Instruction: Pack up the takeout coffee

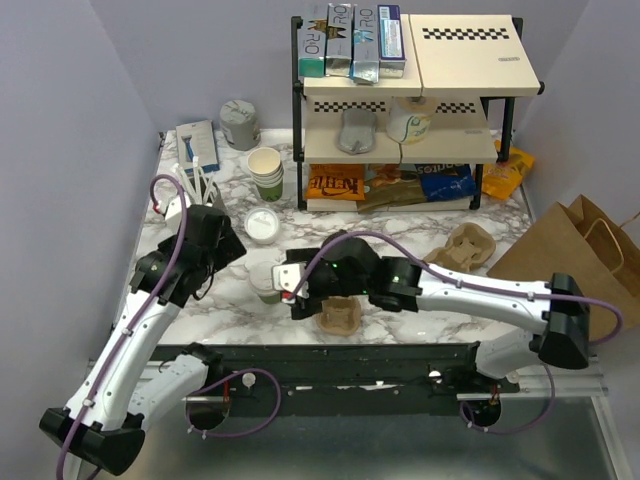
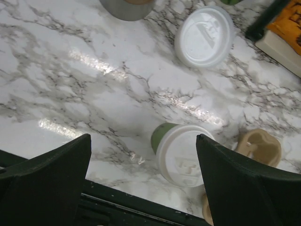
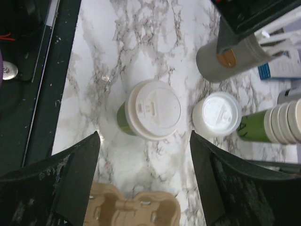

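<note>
My right gripper has its jaws wide apart and holds nothing. In its wrist view the coffee stands upright on the table just past the fingertips. It is lined up with the gap between them, and I see marble between the cup and each finger. Its white lid is on and its green band shows on one side. My left gripper is also spread wide and empty, hanging over the table. In its wrist view the coffee sits low between the fingers, much nearer the right one, and I cannot tell whether that finger touches it. From the top camera the two grippers come at the coffee from opposite sides, the left from the upper left and the right from the right. A loose lid lies flat on the marble just beyond the coffee, apart from it. Past that lid stands a grey cup of white sticks, and a stack of cups stands further back. A carrier lies on the near side of the coffee, partly under my right wrist. A second carrier lies well to the right. A bag stands at the table's right edge, and a rack of boxes and snack packs stands at the back.
</note>
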`<state>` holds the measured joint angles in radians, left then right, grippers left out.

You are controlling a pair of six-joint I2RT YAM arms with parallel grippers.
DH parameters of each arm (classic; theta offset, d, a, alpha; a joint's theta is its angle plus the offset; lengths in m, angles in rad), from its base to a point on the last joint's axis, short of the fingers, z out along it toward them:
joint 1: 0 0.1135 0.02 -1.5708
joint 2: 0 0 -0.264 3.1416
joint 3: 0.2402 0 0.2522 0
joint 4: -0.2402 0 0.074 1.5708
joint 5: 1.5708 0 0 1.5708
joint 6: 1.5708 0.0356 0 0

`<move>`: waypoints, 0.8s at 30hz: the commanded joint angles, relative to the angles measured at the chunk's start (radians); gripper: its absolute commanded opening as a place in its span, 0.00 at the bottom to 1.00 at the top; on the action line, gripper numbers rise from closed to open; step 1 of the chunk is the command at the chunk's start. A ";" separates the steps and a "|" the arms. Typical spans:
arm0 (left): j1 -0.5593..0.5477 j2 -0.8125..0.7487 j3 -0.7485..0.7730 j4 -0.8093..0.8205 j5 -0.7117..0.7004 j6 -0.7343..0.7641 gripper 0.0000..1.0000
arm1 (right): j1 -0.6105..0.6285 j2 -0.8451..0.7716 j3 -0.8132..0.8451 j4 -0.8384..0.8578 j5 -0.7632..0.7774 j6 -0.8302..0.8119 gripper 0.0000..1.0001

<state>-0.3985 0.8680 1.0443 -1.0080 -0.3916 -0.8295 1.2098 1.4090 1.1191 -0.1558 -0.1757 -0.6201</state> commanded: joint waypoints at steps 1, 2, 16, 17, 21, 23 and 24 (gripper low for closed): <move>0.050 -0.037 -0.039 -0.066 -0.066 -0.013 0.99 | 0.004 0.120 0.116 -0.014 -0.122 -0.142 0.83; 0.059 -0.035 -0.049 -0.052 -0.058 -0.002 0.99 | 0.004 0.137 0.146 -0.021 -0.123 -0.159 0.83; 0.228 -0.038 -0.155 0.048 0.111 0.072 0.99 | -0.016 0.208 0.159 -0.027 -0.108 -0.104 0.79; 0.231 -0.047 -0.155 0.057 0.120 0.075 0.99 | -0.021 0.181 0.115 0.001 -0.097 -0.072 0.79; 0.231 -0.061 -0.150 0.068 0.155 0.081 0.99 | -0.052 0.038 -0.005 0.140 -0.013 0.040 0.81; 0.233 -0.063 -0.153 0.078 0.184 0.085 0.99 | -0.114 -0.042 -0.033 0.148 0.106 0.129 0.82; 0.233 -0.063 -0.155 0.080 0.189 0.086 0.99 | -0.148 -0.073 -0.048 0.148 0.158 0.231 0.83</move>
<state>-0.1749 0.8211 0.8917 -0.9623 -0.2745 -0.7692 1.1568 1.4612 1.1179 -0.1177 -0.2089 -0.6334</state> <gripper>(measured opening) 0.988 0.820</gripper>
